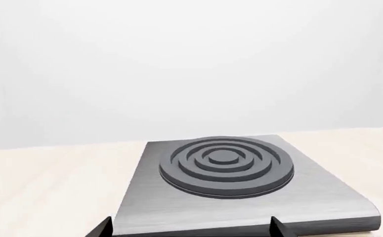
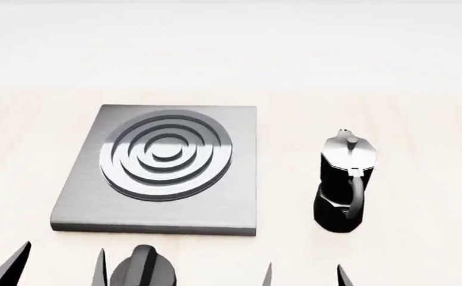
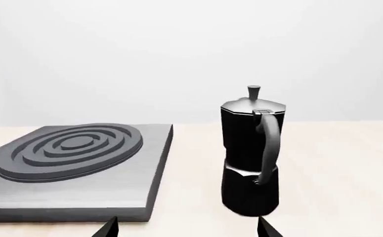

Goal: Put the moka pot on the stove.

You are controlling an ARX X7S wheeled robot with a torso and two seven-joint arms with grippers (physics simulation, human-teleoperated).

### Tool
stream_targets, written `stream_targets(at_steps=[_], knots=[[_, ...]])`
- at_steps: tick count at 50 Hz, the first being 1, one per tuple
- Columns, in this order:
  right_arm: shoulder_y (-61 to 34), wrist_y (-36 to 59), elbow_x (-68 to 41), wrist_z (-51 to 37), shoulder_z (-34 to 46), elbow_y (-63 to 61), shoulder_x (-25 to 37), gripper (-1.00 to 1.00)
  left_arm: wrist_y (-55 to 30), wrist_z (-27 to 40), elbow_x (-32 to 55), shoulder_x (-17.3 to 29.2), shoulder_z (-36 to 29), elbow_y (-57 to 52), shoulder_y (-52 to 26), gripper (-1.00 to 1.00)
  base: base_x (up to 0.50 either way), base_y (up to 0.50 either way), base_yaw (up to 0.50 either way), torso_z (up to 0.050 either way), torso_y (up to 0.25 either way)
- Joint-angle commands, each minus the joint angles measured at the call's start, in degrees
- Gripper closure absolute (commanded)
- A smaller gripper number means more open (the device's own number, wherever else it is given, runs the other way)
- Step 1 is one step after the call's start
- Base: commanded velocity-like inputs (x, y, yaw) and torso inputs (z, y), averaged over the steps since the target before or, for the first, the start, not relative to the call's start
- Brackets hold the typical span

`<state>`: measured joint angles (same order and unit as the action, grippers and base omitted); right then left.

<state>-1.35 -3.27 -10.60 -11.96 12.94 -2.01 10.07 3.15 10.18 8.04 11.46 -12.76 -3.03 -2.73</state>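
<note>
The moka pot (image 2: pixel 342 182) stands upright on the pale table, to the right of the stove (image 2: pixel 87 202), its handle facing me. It also shows in the right wrist view (image 3: pixel 250 153), beside the stove (image 3: pixel 66 192). My right gripper (image 2: pixel 304 277) is open and empty, just in front of the pot, with its fingertips (image 3: pixel 108 228) spread wide. My left gripper (image 2: pixel 59 265) is open and empty at the stove's near edge. The left wrist view shows the stove (image 1: pixel 171 217) with its burner rings (image 1: pixel 226 165) and the fingertips (image 1: pixel 277 227) apart.
A short black round knob (image 2: pixel 143 271) with a ridge sits on the table in front of the stove, between my two grippers. The pale wooden table (image 2: pixel 421 119) stretches behind and to the right of the pot.
</note>
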Motion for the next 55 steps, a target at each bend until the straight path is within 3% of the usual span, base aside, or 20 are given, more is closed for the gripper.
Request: stream_targets(at_steps=[1,55], knots=[[0.16,-0.15,-0.2,-0.28,0.61,-0.4,0.25,-1.0,-0.04,0.33,0.27,0.34,-0.29,-0.34,0.11,-1.0,0.0,0.14,0.0,0.0,0.0],[0.1,-0.73,-1.05,-1.79,2.7,-0.5,1.22,-1.0,0.82,1.45,1.55,1.7,-1.78,0.21,-0.03,-1.0,0.0,0.15,0.0,0.0,0.0]])
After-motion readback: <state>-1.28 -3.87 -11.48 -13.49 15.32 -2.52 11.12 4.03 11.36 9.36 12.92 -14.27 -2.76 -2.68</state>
